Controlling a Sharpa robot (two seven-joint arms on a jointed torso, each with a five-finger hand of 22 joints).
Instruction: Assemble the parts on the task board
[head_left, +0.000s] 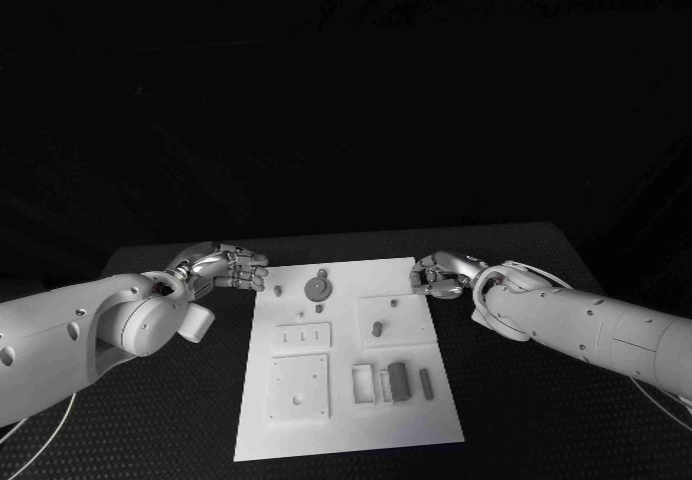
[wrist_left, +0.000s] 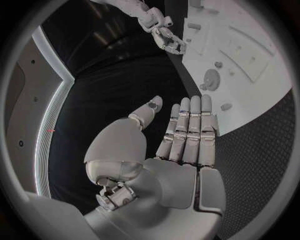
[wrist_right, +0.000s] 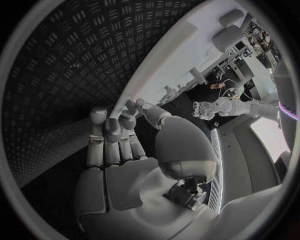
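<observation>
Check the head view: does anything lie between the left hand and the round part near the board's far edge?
A small grey peg does. The left hand sits at the board's left edge, holding nothing, and the peg on the white board separates it from the round part.

You see a matt, smooth white task board (head_left: 346, 400) lying on a black table (head_left: 548, 420) whose surface is embossed with a rough tread pattern. Both hands, left hand (head_left: 231, 268) and right hand (head_left: 440, 275), look like satin silver metal; the arm shells look like smooth white plastic.
</observation>
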